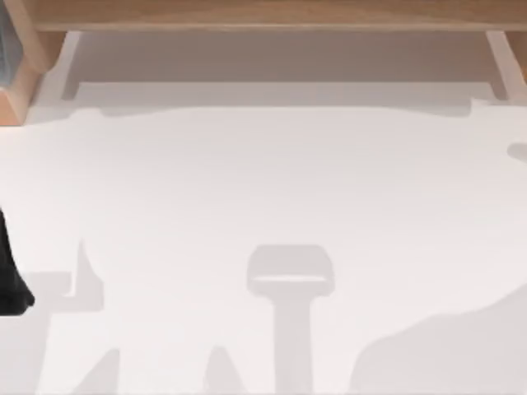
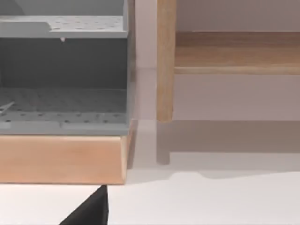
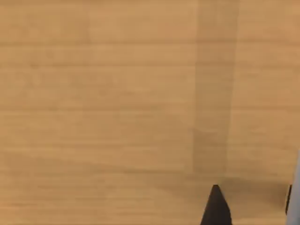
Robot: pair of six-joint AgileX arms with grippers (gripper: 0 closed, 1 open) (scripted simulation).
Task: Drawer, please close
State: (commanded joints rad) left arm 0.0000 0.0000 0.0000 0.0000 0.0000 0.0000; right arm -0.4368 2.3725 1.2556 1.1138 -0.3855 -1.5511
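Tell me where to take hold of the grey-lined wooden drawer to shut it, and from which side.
No handle shows, so don't grip: press the flat light-wood front panel of the grey-lined wooden drawer, probably near its middle, coming straight at it from the white table side. The left gripper sits before that panel.

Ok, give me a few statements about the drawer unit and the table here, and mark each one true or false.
1. The grey perforated drawer with a light wooden front has its inside showing in the left wrist view. True.
2. The drawer's lining is red. False: it is grey and perforated.
3. The right wrist view faces a light wooden panel from close up. True.
4. The dark left arm sits at the top view's right edge. False: it sits at the left edge.
5. An upright wooden post stands beside the drawer. True.
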